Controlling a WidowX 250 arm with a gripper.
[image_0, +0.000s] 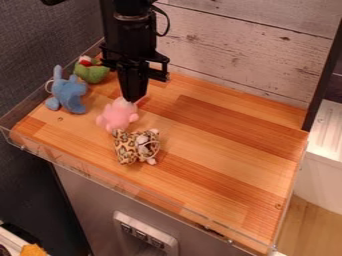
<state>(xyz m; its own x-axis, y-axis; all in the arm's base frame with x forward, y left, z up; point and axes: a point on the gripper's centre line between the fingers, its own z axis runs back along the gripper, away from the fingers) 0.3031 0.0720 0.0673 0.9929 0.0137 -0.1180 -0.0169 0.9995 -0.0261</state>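
Note:
The black gripper (134, 95) hangs down over the left part of the wooden surface, its tip right at the top of a pink plush toy (117, 116). Whether it grips the toy cannot be made out. Just in front of the pink toy, and touching it, lies a leopard-print plush (136, 146) with pinkish parts. To the left sits a blue plush toy (67, 93) with a long upright part. Behind the blue one, near the back left corner, is a green plush (91, 71) with a bit of red and white on top.
A clear raised edge (127, 187) runs along the front and left of the wooden surface (220, 145). Whitewashed boards (247, 47) stand behind it, with a dark upright post (324, 75) at the back right corner. A white ribbed unit (327, 135) is beyond the right side.

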